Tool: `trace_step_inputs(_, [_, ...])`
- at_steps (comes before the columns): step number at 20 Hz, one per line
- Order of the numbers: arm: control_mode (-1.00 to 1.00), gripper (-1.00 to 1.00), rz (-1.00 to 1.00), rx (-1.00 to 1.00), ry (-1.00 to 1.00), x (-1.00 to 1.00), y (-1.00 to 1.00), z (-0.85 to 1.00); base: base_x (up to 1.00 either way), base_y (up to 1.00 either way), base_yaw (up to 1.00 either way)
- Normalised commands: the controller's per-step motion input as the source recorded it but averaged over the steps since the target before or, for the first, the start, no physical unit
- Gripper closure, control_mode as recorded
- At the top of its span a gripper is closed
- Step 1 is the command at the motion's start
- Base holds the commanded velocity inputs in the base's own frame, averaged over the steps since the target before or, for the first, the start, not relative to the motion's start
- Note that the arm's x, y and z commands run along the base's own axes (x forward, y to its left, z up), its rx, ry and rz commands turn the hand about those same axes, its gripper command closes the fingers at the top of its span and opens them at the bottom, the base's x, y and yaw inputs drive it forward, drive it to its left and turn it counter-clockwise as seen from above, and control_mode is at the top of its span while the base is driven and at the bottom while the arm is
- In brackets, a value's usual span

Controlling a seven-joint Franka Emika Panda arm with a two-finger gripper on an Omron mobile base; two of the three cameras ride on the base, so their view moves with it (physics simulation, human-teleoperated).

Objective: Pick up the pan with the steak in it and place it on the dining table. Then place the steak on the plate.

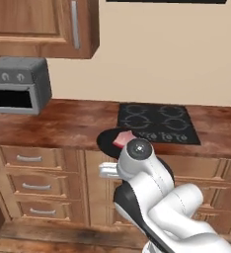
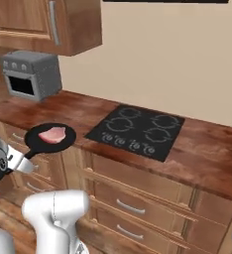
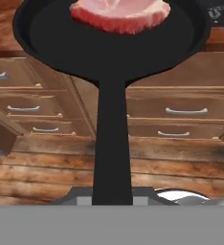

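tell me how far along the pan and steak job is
Done: the pincer is shut on the pan handle, steak lying inside. In hand: the pan is lifted, held out past the counter edge beside the stovetop. Left: carrying it to the dining table and plating the steak.

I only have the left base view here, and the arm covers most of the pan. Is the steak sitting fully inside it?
Observer: Yes. In the right base view the steak lies wholly inside the pan.
Operator: Is the pan resting on the counter?
Observer: Seemingly not; the hand view shows drawers and floor below the handle.
Operator: Is the gripper on the handle?
Observer: Yes, the gripper is shut on the handle's end.
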Motion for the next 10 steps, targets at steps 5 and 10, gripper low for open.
trace_step_inputs(5, [1.0,1.0,0.0,0.0,0.0,0.0,0.0,0.0,-0.09,0.0,0.5])
trace_step_inputs(10, [1.0,1.0,0.0,0.0,0.0,0.0,0.0,0.0,-0.03,0.0,0.5])
